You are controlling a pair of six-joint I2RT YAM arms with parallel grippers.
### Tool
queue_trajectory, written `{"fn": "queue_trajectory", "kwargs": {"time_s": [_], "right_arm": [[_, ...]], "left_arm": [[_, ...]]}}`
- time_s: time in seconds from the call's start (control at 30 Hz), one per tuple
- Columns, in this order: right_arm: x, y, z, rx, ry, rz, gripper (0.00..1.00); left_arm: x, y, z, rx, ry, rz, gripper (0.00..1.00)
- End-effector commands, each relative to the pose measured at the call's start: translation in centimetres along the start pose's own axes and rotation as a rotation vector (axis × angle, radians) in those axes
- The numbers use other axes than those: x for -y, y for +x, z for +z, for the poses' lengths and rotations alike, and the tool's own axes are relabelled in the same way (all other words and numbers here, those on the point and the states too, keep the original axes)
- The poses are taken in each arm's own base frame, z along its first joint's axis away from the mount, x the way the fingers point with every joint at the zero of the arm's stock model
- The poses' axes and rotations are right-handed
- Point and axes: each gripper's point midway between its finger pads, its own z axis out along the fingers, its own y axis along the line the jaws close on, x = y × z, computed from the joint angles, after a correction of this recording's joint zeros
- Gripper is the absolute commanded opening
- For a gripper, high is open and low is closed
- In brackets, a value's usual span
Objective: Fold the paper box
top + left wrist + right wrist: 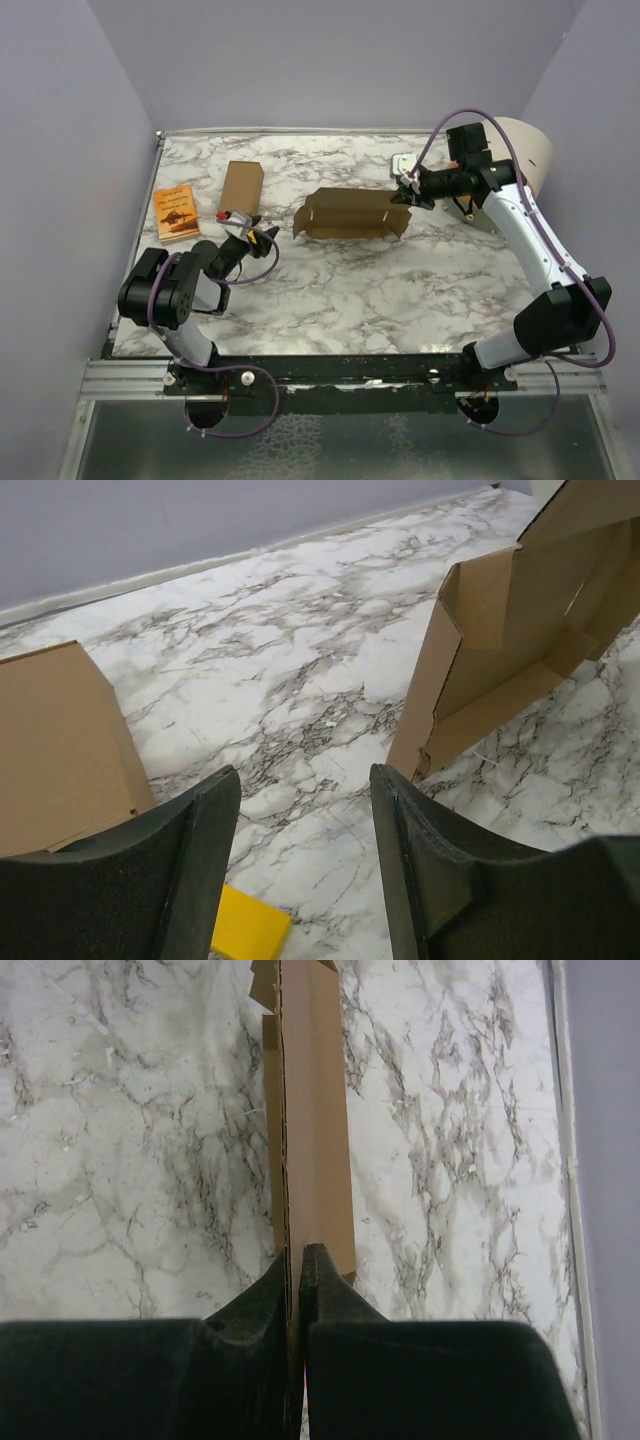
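The right gripper (300,1252) pinched the box (345,212) by one end, apparently to steady it upright. The left gripper (305,790) faced the other end, jaws apart and empty.

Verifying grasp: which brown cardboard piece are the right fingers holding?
The wide, open paper box mid-table, pinched at its edge; the narrower box at left lies free.

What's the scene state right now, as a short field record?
paper box: partly folded, walls raised, mid-table
right gripper: jaws shut on the right end of the paper box's long raised panel
left gripper: jaws open, empty, apart from the paper box
narrow box: back left, clear of both arms
orange booklet: near left edge of table
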Motion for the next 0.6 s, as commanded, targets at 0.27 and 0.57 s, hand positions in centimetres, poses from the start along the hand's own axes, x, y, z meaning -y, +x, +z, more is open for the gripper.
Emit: {"fn": "queue_trajectory", "kwargs": {"time_s": [0.27,0.57], "right_arm": [[-3.0,2.1,1.4,-0.015,-0.096,0.084,0.01],[-2.7,2.0,1.7,-0.004,-0.099,0.095,0.01]], "left_arm": [[2.8,-4.2,2.8,0.182,0.266,0.089,0.50],[3.7,-3.9,4.5,0.180,0.373,0.066,0.51]]}}
